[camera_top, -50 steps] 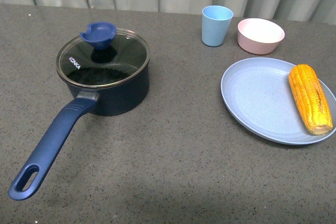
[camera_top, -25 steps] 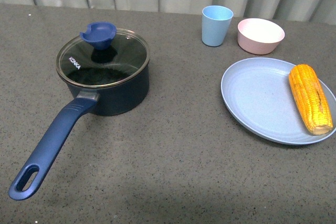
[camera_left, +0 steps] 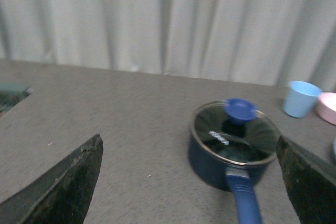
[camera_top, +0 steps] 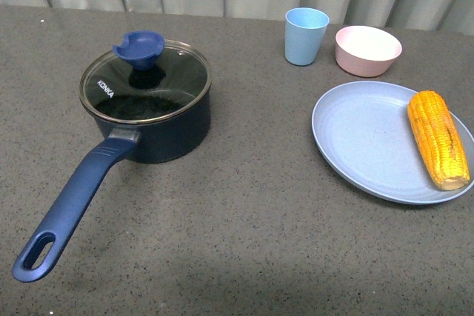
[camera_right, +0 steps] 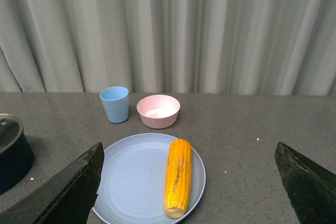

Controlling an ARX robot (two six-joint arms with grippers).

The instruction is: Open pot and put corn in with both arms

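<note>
The pot [camera_top: 167,135] stands on the left part of the tabletop [camera_top: 244,220] with its glass lid [camera_top: 148,86] on, and its long handle points toward the near edge. The corn [camera_top: 438,138] lies on the right side of a blue plate [camera_top: 363,138], well apart from the pot, with a cup [camera_top: 305,35] and a bowl [camera_top: 367,49] just behind the plate. The left end effector [camera_left: 188,140] has its fingers spread wide and holds nothing, with the pot ahead of it; the right end effector [camera_right: 188,145] is spread the same way, facing the corn.
</note>
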